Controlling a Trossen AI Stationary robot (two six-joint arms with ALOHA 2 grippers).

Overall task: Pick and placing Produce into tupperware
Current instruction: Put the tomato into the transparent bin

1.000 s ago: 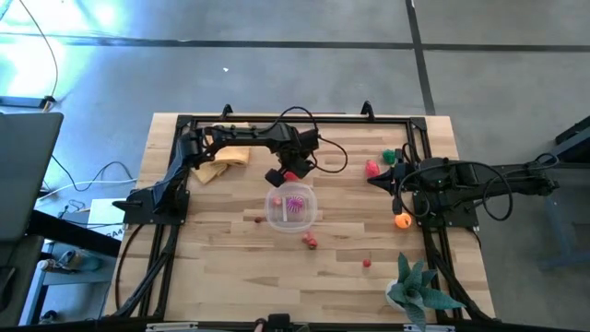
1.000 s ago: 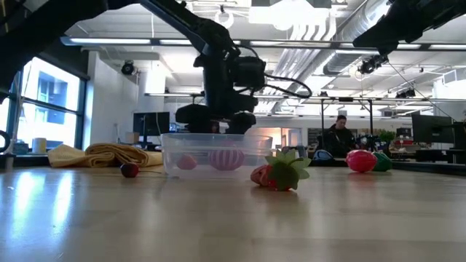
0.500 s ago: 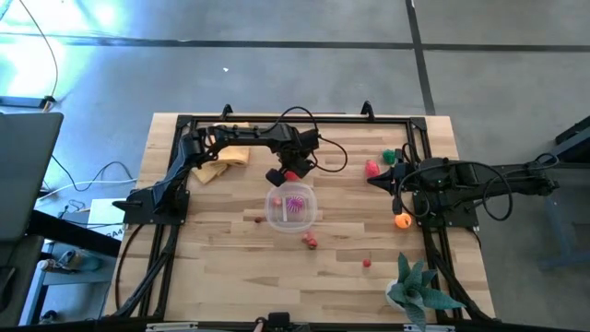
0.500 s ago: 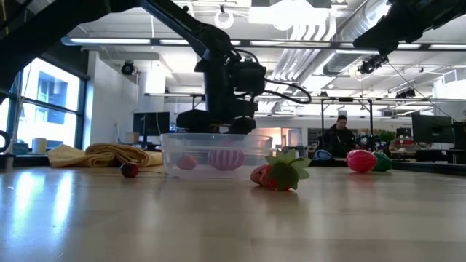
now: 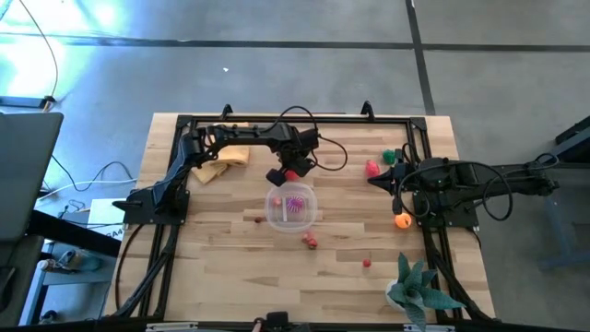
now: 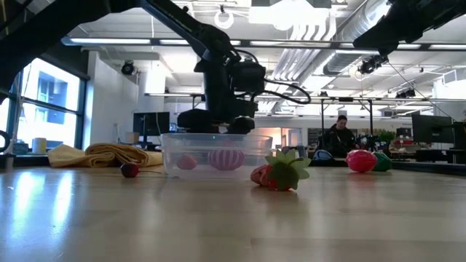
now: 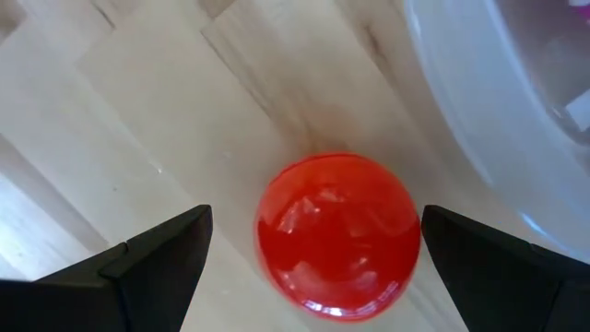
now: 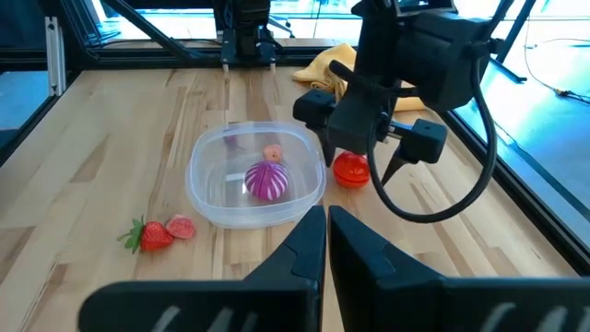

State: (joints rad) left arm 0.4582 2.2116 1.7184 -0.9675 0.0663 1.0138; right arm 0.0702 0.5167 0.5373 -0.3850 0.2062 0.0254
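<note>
- The left gripper (image 5: 287, 173) hung just behind the clear tub (image 5: 277, 215), its fingers spread as wide as they go and holding nothing.
- A shiny red ball (image 7: 337, 235) lay on the bare wood between those open fingers (image 7: 157, 263), right beside the tub wall (image 7: 498, 120); whether either finger touched it could not be told.
- From the right wrist view the same red ball (image 8: 350, 168) sat just outside the tub's rim (image 8: 207, 207), under the left gripper (image 8: 364, 148).
- Inside the tub lay a pink-and-purple striped piece (image 8: 267, 180) and a small orange-pink piece (image 8: 272, 153).
- In front of the tub, on the table (image 5: 212, 267), a strawberry (image 8: 147, 234) lay touching or nearly touching a small red piece (image 8: 182, 227).
- A tiny dark red berry (image 6: 129, 169) lay to the left of the tub in the low view, near the folded yellow cloth (image 6: 102, 154).
- Another small red piece (image 5: 367, 263) lay well apart, nearer the spiky green plant (image 5: 417, 288).
- The right gripper (image 5: 376, 180) waited at the table's right side with its fingers (image 8: 309, 244) closed and empty.
- Near it lay a red piece (image 5: 371, 168), a green piece (image 5: 390, 157) and an orange one (image 5: 402, 220).
- A person (image 6: 339, 138) sat in the room beyond the table.
</note>
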